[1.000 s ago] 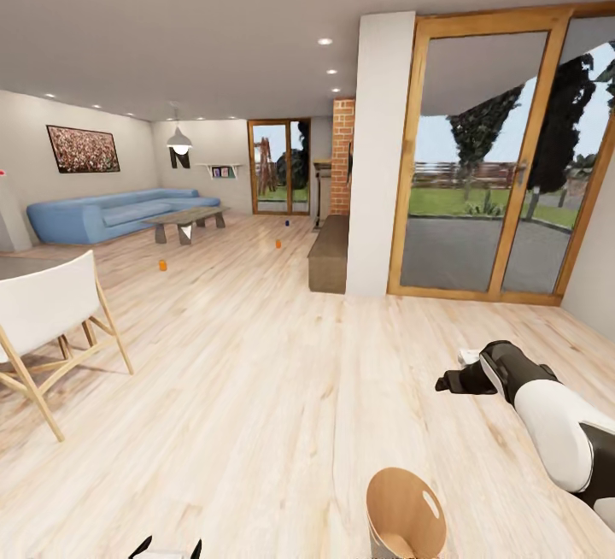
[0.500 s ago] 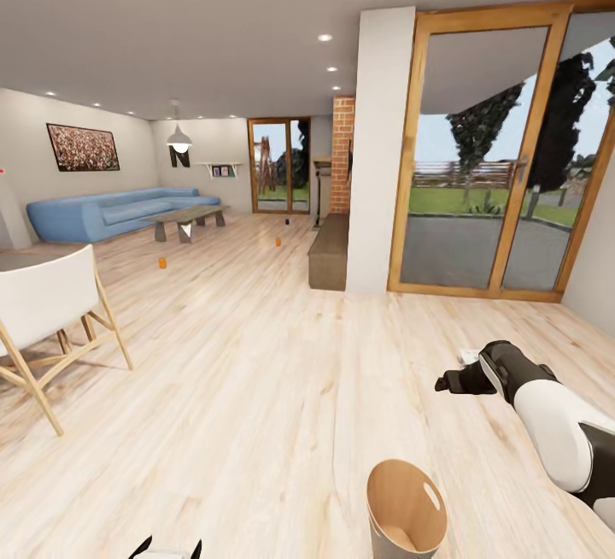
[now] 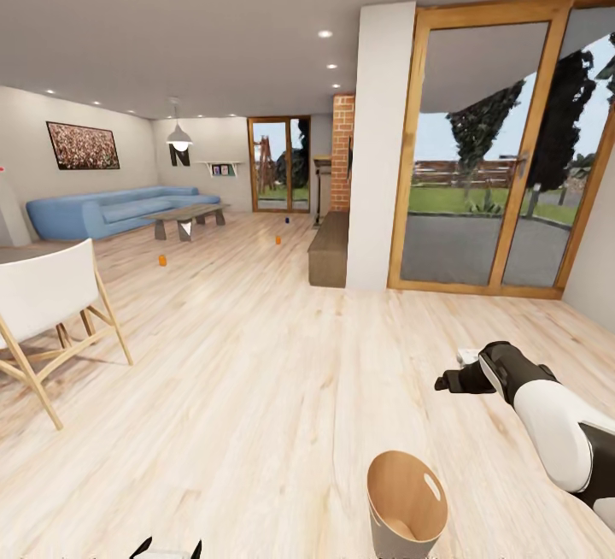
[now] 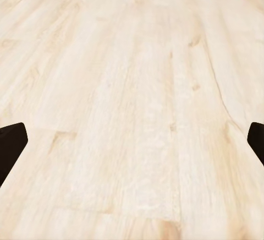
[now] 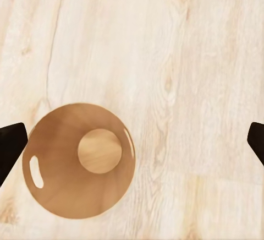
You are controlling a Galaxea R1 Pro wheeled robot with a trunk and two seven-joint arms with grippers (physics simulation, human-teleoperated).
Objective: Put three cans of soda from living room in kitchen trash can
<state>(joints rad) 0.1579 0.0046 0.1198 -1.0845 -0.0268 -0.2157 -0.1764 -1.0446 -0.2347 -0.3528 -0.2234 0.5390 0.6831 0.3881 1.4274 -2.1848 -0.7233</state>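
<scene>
Trash can [image 3: 407, 503] stood empty on floor [image 3: 256, 388] below right gripper [image 5: 132, 141], jaws spread, holding nothing. Left gripper [image 4: 132, 141] likewise released. Soda cans [image 3: 162, 261] lay far off near sofa [image 3: 111, 210], awaiting collection.

The right arm [image 3: 555, 431] has a glossy white rounded shell, black joint band and black claw [image 3: 444, 385].

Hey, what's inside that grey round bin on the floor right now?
Nothing: the grey round bin shows only its bare coppery-brown walls and floor from above, no cans inside.
</scene>
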